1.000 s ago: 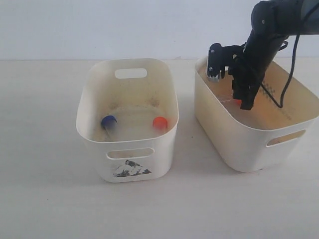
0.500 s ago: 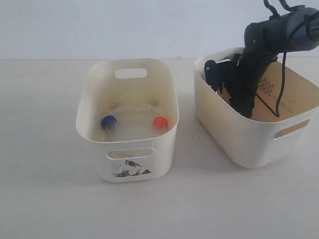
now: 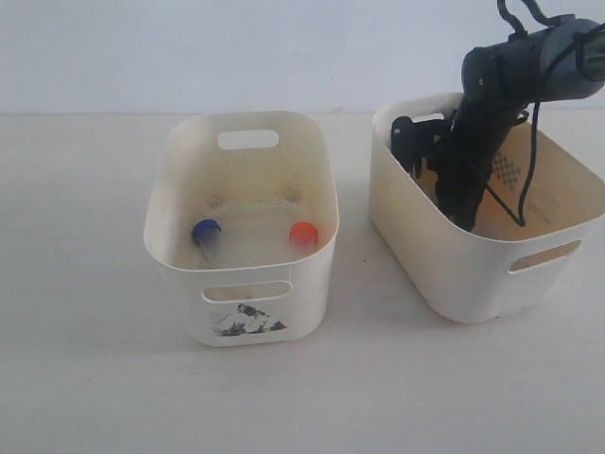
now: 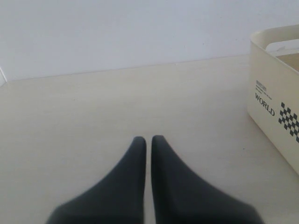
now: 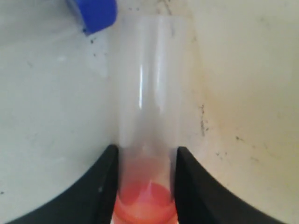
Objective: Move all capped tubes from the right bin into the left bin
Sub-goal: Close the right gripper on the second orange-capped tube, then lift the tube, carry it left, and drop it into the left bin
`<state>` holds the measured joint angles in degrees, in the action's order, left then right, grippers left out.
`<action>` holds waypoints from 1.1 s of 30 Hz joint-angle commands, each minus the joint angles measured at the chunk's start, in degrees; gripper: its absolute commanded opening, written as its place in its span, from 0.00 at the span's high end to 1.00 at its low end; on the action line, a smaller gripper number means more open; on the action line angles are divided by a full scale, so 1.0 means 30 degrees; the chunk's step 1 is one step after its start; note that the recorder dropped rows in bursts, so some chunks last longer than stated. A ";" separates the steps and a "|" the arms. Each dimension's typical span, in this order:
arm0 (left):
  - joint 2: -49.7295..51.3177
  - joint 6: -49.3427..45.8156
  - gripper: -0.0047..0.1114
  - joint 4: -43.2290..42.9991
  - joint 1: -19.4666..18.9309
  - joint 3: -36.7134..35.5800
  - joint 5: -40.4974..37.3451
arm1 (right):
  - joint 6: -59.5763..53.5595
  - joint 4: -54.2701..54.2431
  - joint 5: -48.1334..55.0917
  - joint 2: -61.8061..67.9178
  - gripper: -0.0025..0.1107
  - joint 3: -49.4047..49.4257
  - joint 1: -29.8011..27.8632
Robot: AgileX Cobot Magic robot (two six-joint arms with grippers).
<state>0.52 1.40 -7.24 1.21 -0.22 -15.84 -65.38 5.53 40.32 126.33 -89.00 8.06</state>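
My right gripper (image 5: 146, 156) is down inside the cream right bin (image 3: 406, 227). Its two black fingers (image 5: 105, 186) press on either side of a clear tube with an orange-red cap (image 5: 148, 116) lying on the bin floor. The blue cap of another tube (image 5: 96, 13) lies just beyond it. In the exterior view the bin's front wall hides the fingertips and both tubes. The left bin (image 3: 180, 255), with its torn sticker, holds a blue-capped tube (image 3: 206, 230) and an orange-capped tube (image 3: 303, 234). My left gripper (image 4: 148, 140) is shut and empty above bare table.
The right arm and its cable (image 3: 529, 142) lean over the right bin's back half. A gap of table (image 3: 354, 255) separates the two bins. In the left wrist view a cream bin wall printed WORLD (image 4: 273, 100) stands to one side.
The right arm has gone lower into the right bin, and the orange cap seen at its fingers a second ago is now hidden behind the wall. The right bin shifted slightly.
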 commanded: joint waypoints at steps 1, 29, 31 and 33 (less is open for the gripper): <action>-0.0037 0.0221 0.92 0.0128 -0.0022 0.0075 0.0287 | 0.3339 -0.0191 0.2113 0.0335 0.98 0.0146 -0.0040; -0.0037 0.0221 0.92 0.0128 -0.0022 0.0075 0.0287 | 2.1140 -0.3285 0.6717 -1.0321 0.98 0.0112 0.2006; -0.0037 0.0221 0.92 0.0128 -0.0022 0.0075 0.0287 | 2.0438 -0.6406 0.5899 -1.0845 0.98 0.0112 0.2661; -0.0037 0.0221 0.92 0.0128 -0.0022 0.0075 0.0287 | 2.0143 -0.8324 0.5125 -1.0878 0.98 0.0112 0.3522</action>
<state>0.52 1.40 -7.24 1.21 -0.22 -15.84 -2.77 -10.12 58.69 94.57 -88.63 15.83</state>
